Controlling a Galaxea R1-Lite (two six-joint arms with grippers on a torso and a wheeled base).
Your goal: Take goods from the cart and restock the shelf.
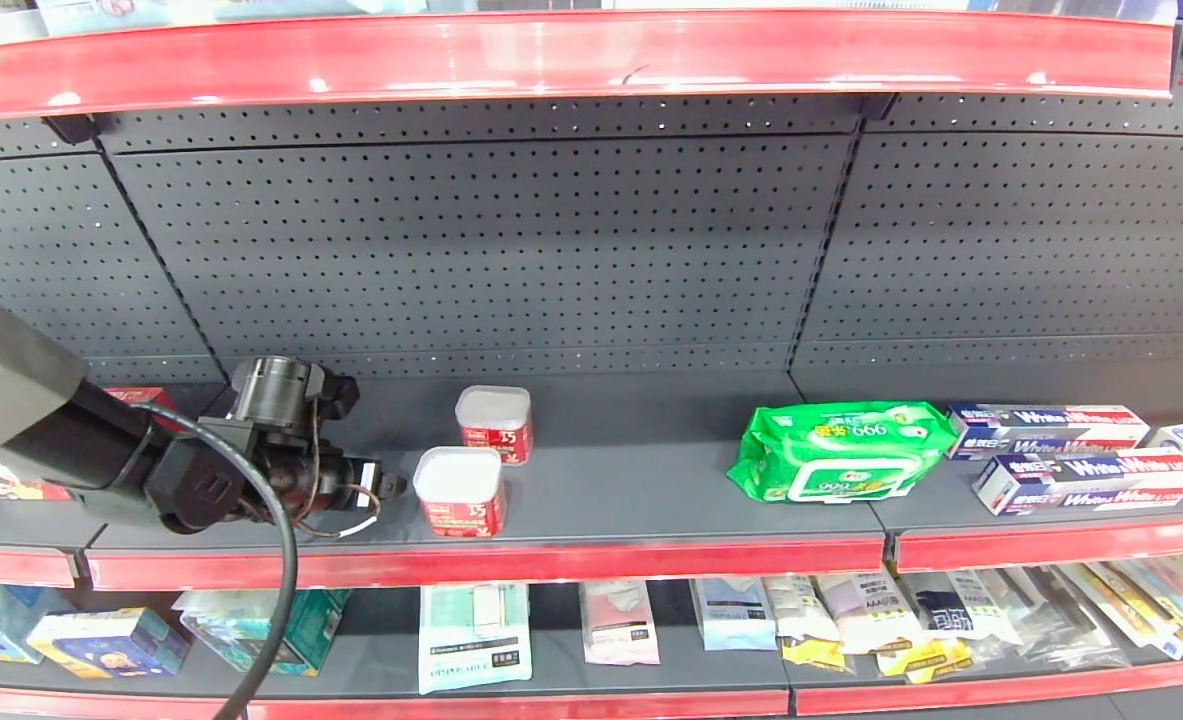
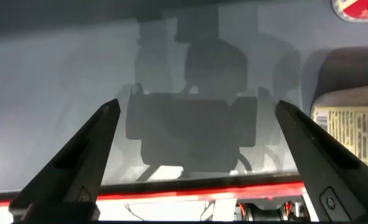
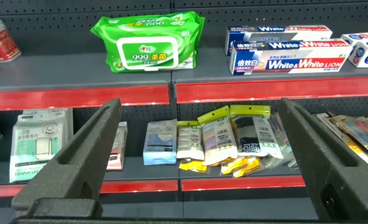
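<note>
Two red tubs with white lids stand on the grey middle shelf, one at the front and one behind it. My left arm hangs over the shelf just left of the front tub. In the left wrist view the left gripper is open and empty above the bare shelf, with the front tub's label close beside one finger. My right gripper is open and empty, held back from the shelf and facing the green wipes pack.
The green wipes pack lies right of the tubs, with toothpaste boxes beyond it. A red and white box sits behind my left arm. The lower shelf holds masks and small packets. A red-edged shelf runs overhead.
</note>
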